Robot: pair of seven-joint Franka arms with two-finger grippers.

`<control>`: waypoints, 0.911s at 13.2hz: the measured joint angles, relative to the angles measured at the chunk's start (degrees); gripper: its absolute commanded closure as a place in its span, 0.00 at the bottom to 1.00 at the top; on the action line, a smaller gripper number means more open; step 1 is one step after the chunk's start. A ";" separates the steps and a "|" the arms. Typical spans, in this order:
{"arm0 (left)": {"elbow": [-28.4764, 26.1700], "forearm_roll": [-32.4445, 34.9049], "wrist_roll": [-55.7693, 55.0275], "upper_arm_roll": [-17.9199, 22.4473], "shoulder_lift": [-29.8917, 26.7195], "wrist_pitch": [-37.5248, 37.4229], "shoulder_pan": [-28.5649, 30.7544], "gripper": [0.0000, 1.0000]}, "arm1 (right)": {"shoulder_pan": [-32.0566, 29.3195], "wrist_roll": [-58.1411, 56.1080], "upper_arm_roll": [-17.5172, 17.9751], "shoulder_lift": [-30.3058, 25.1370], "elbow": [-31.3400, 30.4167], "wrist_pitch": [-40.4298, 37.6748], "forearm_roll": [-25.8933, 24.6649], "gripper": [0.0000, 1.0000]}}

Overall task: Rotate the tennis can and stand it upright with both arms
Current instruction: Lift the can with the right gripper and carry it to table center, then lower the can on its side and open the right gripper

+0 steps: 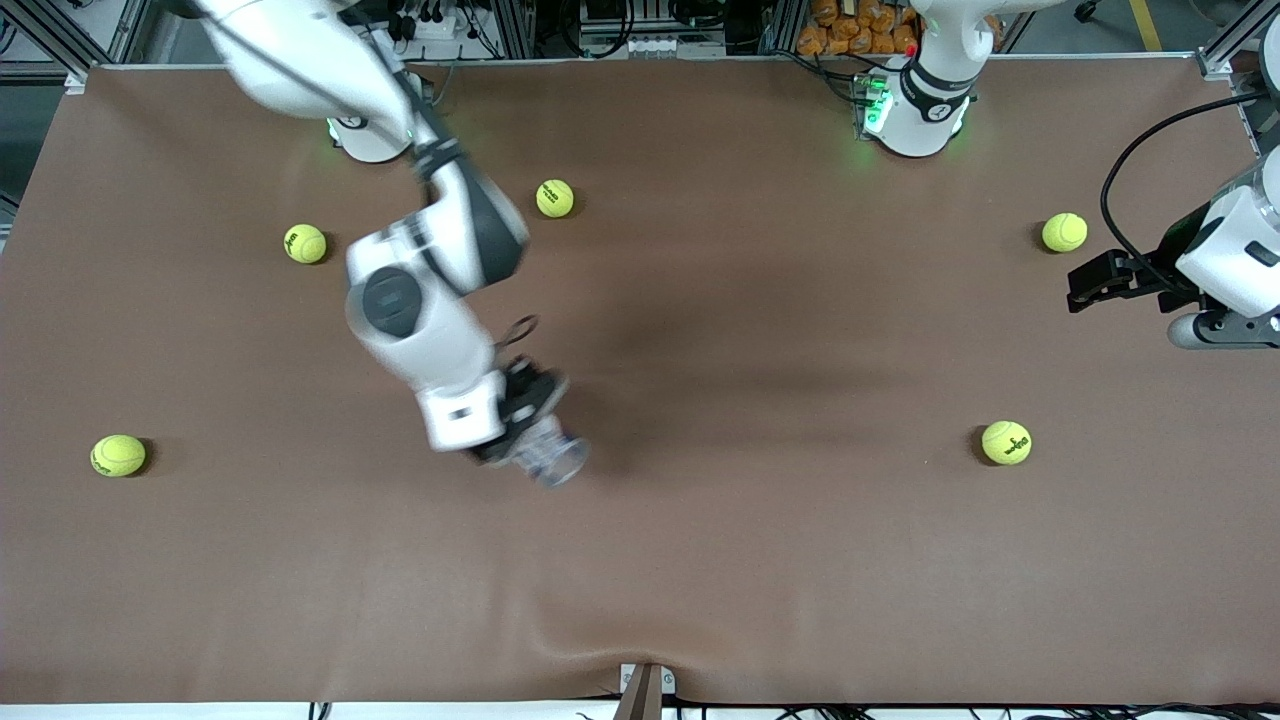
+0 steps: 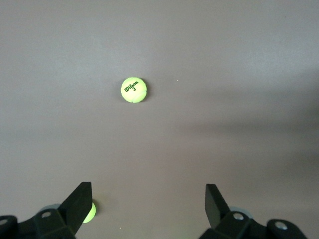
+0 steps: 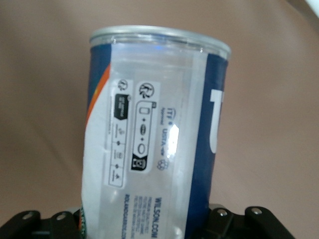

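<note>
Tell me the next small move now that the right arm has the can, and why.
Probably bring the left gripper in toward the tennis can. The right gripper is shut on the can, holding it over the middle of the table. The left gripper hangs open at the left arm's end, over bare cloth near a tennis ball, so the second hand the job needs is idle.

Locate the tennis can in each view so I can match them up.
Front view: tennis can sticks out of the right gripper, over mid-table.
Left wrist view: not in it; only tennis balls show.
Right wrist view: fills the middle, silvery rim away from the camera.
Shared landmark: the brown table.
</note>
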 measured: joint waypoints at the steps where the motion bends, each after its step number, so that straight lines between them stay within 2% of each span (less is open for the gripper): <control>1: -0.01 0.00 0.00 0.00 0.00 0.00 0.01 0.00 | 3.43 -0.11 0.01 0.28 -0.06 0.19 -1.17 0.45; 5: -0.01 0.00 0.00 0.00 0.00 0.00 0.03 0.00 | 15.59 0.30 -0.15 3.27 -0.57 3.19 -10.86 0.44; 7: -0.06 0.00 0.02 0.00 0.00 0.00 0.00 0.00 | 16.37 0.20 -0.64 5.55 -0.62 6.02 -12.98 0.43; 12: -0.11 0.00 0.02 -0.02 0.03 0.00 0.01 0.00 | 13.41 -3.53 -1.78 9.47 -0.61 12.14 -18.90 0.43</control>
